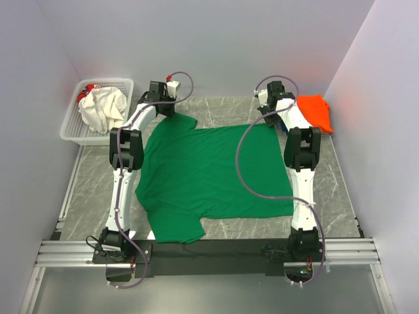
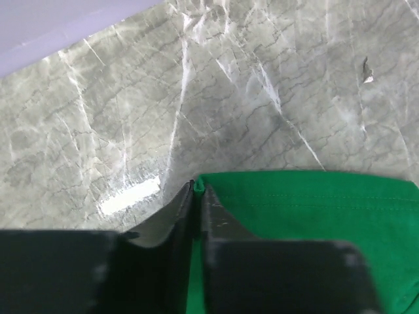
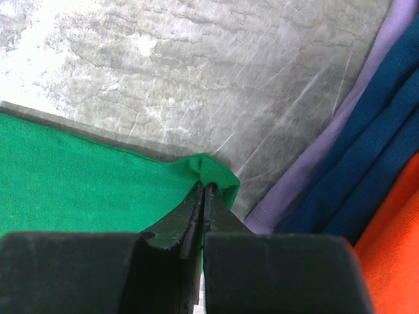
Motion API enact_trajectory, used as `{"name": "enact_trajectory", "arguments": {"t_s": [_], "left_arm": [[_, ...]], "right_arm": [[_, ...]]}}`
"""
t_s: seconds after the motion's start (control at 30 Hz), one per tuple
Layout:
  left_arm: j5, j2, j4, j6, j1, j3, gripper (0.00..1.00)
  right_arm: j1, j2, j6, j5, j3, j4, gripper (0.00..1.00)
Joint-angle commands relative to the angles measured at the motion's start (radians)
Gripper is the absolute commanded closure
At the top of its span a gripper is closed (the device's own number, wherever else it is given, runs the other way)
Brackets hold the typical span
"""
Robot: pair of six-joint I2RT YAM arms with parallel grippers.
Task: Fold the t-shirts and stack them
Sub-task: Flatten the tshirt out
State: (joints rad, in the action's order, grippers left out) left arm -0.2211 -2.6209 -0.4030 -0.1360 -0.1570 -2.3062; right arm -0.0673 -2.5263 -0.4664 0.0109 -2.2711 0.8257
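A dark green t-shirt lies spread flat on the marble table, its sleeves to the left. My left gripper is at the shirt's far left corner. In the left wrist view the left gripper is closing on the corner of the green cloth. My right gripper is at the far right corner. Seen from the right wrist, this gripper is shut on a pinched fold of the green hem. An orange t-shirt lies on a pile at the far right, over a blue t-shirt.
A white lattice basket stands at the far left with a cream-white cloth and something red in it. A lilac cloth lies under the blue one. Walls close in the table on three sides.
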Motion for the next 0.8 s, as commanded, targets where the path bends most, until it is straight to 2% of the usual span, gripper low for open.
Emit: {"name": "enact_trajectory", "arguments": {"t_s": [0.0, 0.07, 0.2, 0.43, 0.77], "left_arm": [[0.026, 0.008, -0.019, -0.001, 0.013, -0.010, 0.93], [0.031, 0.035, 0.019, 0.004, 0.014, -0.010, 0.99], [0.002, 0.113, 0.079, 0.018, 0.023, 0.008, 1.00], [-0.061, 0.339, 0.193, 0.006, 0.027, 0.204, 1.00], [-0.115, 0.455, 0.124, -0.091, 0.033, 0.303, 1.00]], "right_arm": [[0.006, 0.041, -0.009, 0.006, 0.031, 0.036, 1.00], [0.004, 0.061, -0.009, 0.009, 0.038, 0.026, 1.00], [0.009, 0.118, 0.005, -0.002, 0.074, -0.031, 1.00], [0.018, 0.208, 0.017, -0.045, 0.120, -0.108, 1.00], [0.029, 0.254, -0.015, -0.101, 0.125, -0.106, 1.00]]}}
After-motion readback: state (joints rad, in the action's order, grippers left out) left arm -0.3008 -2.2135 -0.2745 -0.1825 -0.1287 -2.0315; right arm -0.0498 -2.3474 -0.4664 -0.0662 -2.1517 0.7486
